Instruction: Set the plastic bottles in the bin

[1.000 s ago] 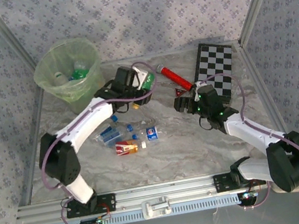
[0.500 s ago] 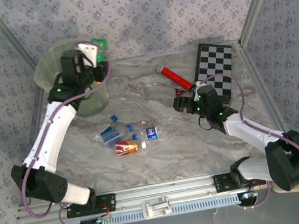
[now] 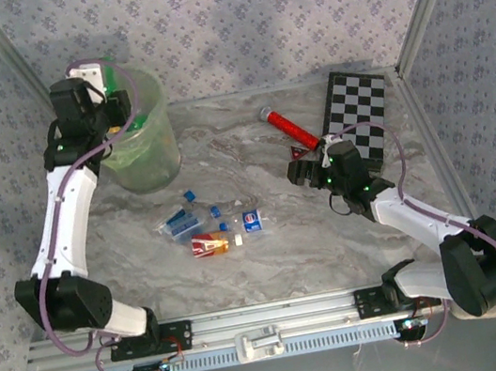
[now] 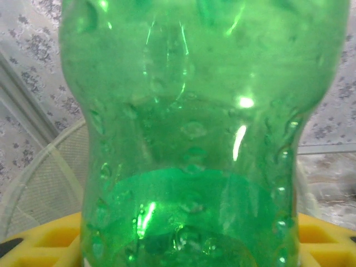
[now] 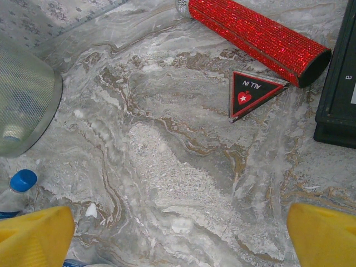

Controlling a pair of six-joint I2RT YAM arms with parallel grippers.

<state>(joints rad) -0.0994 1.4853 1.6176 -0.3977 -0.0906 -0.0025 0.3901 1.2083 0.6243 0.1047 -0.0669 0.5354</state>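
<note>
Marbled worktop, plastic bottles at centre, left end effector at ten o'clock clamping green bottle over bin, right end effector at three o'clock gaping.

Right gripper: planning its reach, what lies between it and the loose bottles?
Only bare marble table, in the top view, between the right gripper and the plastic bottles.

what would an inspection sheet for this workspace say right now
surface: marbled grey table
job's things: bin back left; green bottle held at its rim; loose bottles mid-table
clutter: red cylinder, checkerboard, triangular card, back right
grippers: left gripper shut on the green bottle; right gripper open, empty
cables: purple cable looped along each arm
surroundings: patterned walls, metal front rail
</note>
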